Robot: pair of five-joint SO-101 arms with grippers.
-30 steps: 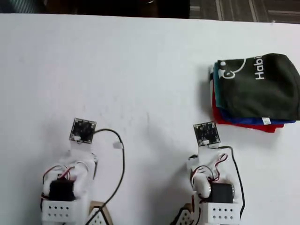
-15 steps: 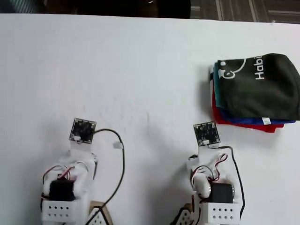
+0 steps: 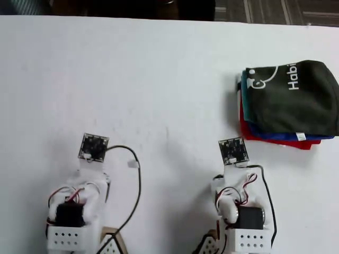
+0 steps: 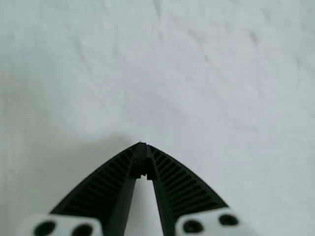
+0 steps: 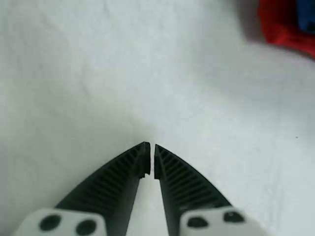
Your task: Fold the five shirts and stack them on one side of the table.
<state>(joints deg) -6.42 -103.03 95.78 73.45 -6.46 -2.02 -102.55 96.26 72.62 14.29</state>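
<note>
A stack of folded shirts lies at the right side of the white table, a dark one with white print on top, teal, blue and red edges showing beneath. The stack's red and blue corner shows in the right wrist view. Both arms are drawn back at the near edge, the left arm and the right arm. My left gripper is shut over bare table with nothing in it. My right gripper is nearly shut with nothing held, a little short of the stack.
A black cable loops on the table beside the left arm. Past the table's far edge lies a dark floor. The stack reaches close to the table's right edge.
</note>
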